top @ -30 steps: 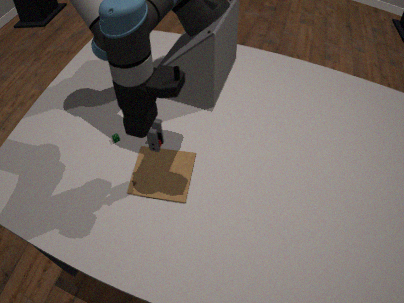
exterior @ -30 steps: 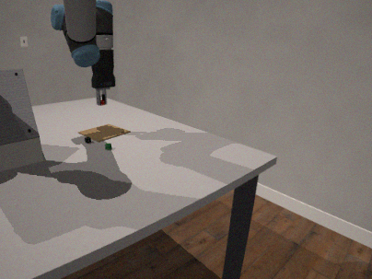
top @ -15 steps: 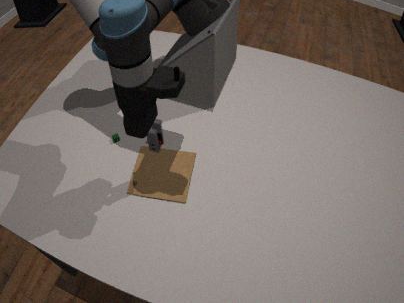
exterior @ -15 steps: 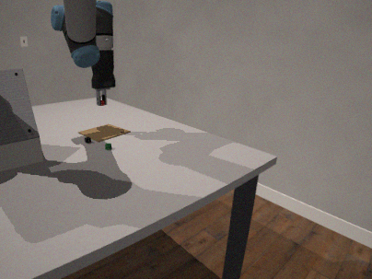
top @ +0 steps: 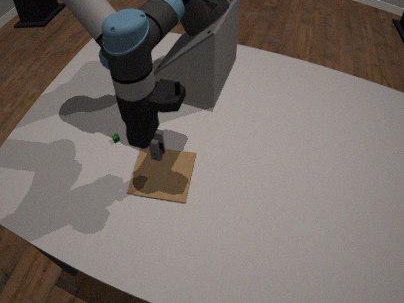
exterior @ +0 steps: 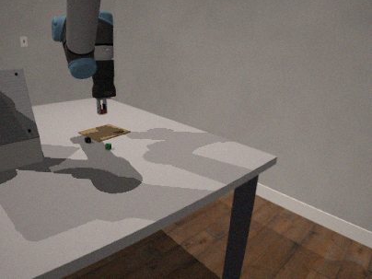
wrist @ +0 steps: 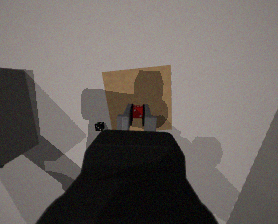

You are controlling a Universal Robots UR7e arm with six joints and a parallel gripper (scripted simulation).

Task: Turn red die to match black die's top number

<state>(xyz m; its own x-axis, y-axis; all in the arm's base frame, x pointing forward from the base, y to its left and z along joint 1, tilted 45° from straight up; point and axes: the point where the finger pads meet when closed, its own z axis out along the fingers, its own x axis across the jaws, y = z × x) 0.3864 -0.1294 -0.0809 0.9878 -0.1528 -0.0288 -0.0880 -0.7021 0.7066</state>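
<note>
Closest to the near edge of the table (exterior: 193, 197), as the side view shows it, sits the little green die (exterior: 108, 146). Just past it is the black die (exterior: 87, 139), touching or almost touching the corner of the brown mat (exterior: 98, 132). Both are too small to read their dots. Past them, high above the mat and nearer the far edge of the table, hangs the gripper (exterior: 101, 110) on the robot arm (exterior: 85, 22). Its two gray fingers are pinching the red die (wrist: 137, 111) between them, so the die is up in the air and not on the mat. I cannot tell which number is on top. The die looks small, hard and light, so it should not squash or break. But its sides are smooth, so it could slip or twist if held loosely. The best hold looks like two flat sides across from each other, near the middle, not the corners.
</note>
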